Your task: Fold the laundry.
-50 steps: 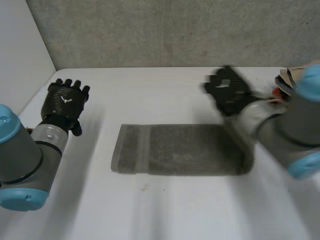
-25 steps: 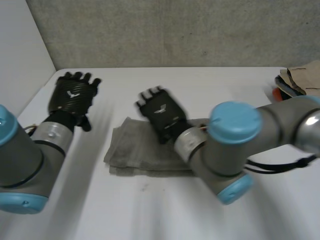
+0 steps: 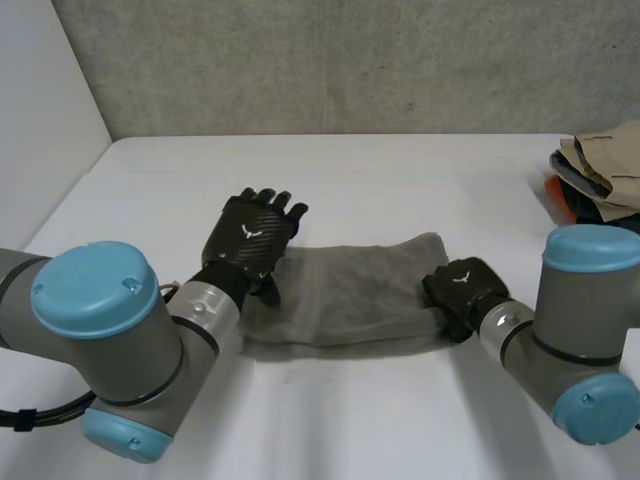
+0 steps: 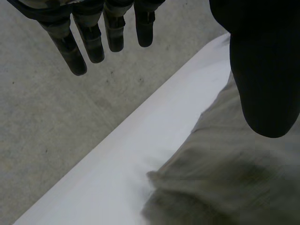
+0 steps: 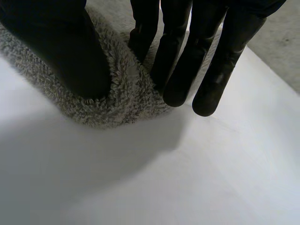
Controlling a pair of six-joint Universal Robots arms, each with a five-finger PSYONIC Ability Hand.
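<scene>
Right hand (image 3: 462, 292), white emblem (image 3: 463, 281) on its back, tight on grey towel (image 3: 350, 295).

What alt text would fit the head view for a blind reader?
A grey towel lies on a white table, the right hand pinching its right end and the open left hand over its left end. Clothes sit piled at the table's far right.

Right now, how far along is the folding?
Done: the grey towel looks folded into a long strip. In hand: the right hand pinches its right end; the left hand is open over the other end. Left: the crosswise fold and the clothes pile.
</scene>
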